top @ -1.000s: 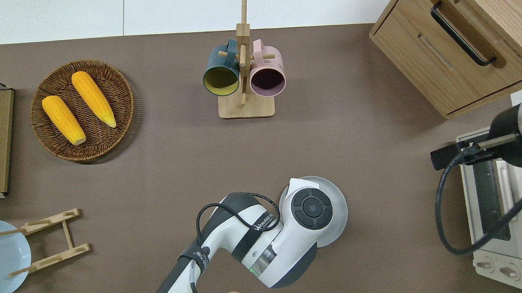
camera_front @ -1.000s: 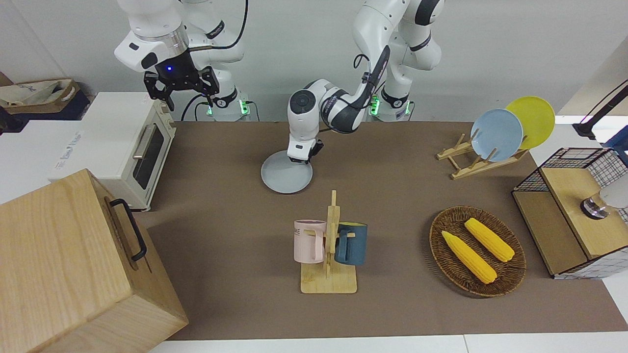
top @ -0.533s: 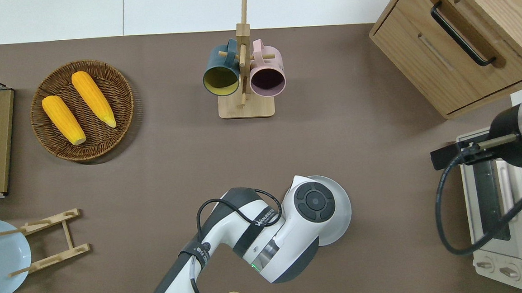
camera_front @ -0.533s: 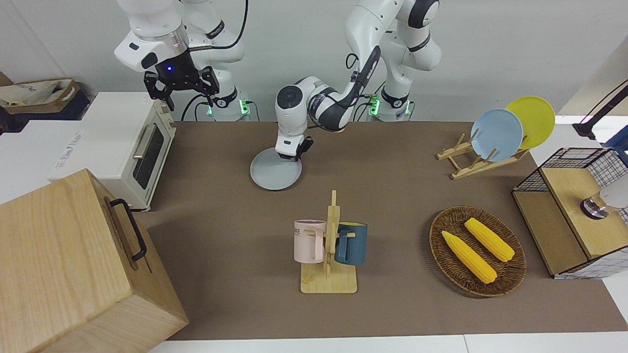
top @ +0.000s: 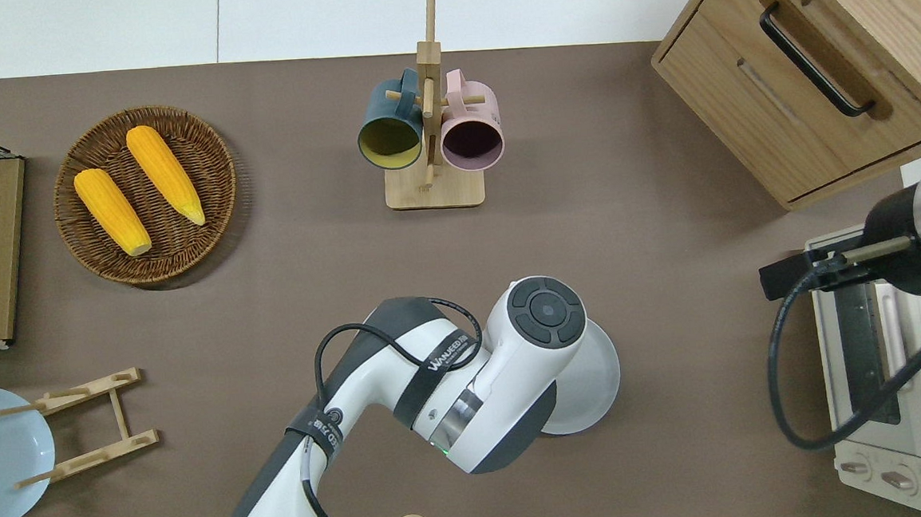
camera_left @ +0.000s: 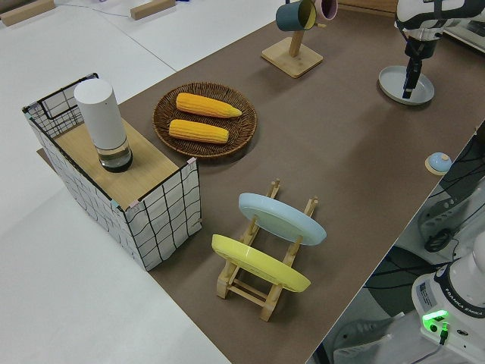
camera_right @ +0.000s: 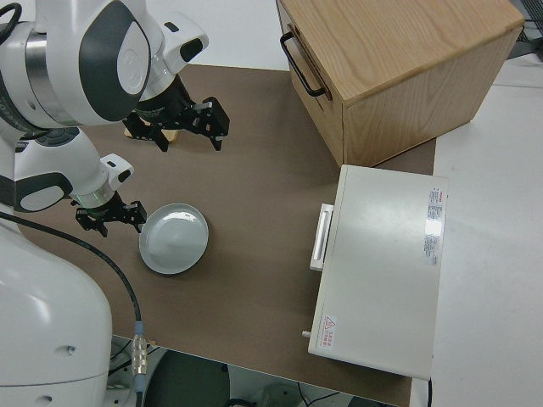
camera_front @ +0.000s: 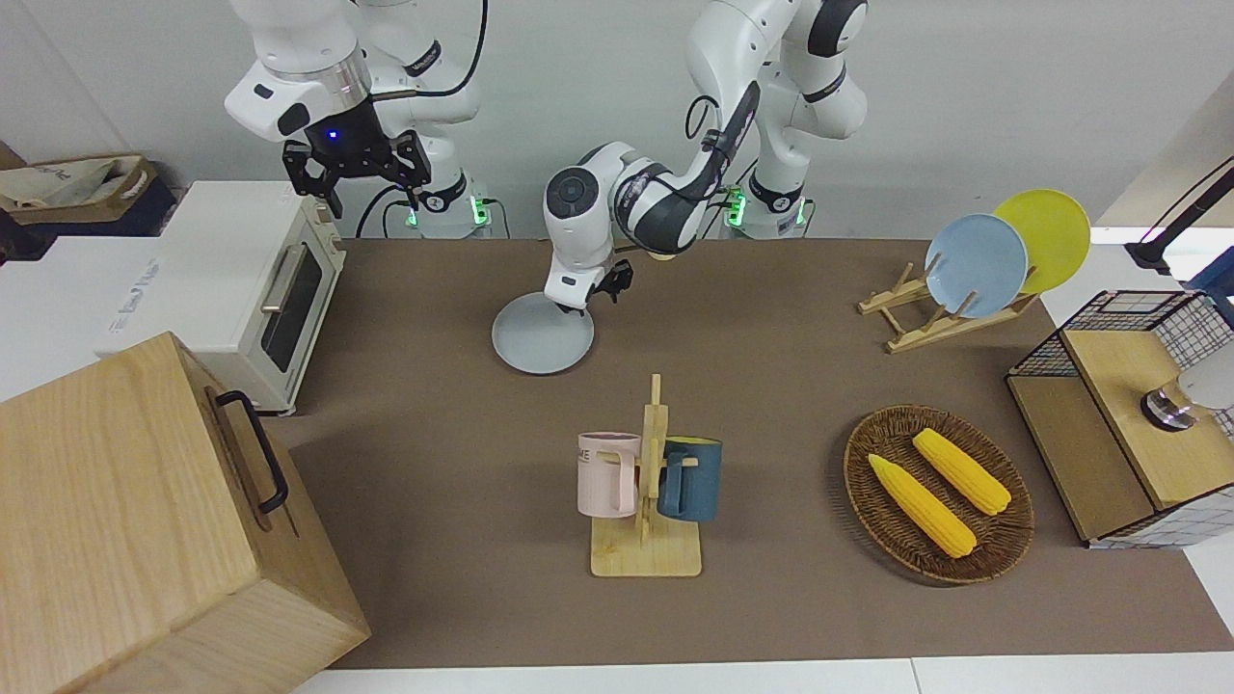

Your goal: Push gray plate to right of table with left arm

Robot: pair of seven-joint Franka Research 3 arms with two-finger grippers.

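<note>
Gray plate pushed, gripper off its rim

Gray plate (camera_front: 542,333) lies flat on the table (camera_front: 771,386), just beneath your left gripper (camera_front: 590,294), which hangs above the rim toward the left arm's end. Its fingers appear parted and hold nothing. I judge the push finished: draw back from that rim and shove no further toward the toaster oven (camera_front: 246,289), well apart from the gripper. The path looks clear; the mug rack (camera_front: 648,482) stands aside. The right gripper (camera_front: 355,164), fingers spread, is parked.

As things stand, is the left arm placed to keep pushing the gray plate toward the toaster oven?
Probably not; the push looks finished. The left gripper sits at the gray plate's rim, on the side away from the toaster oven, and bare table lies between plate and oven. The right arm is parked.
</note>
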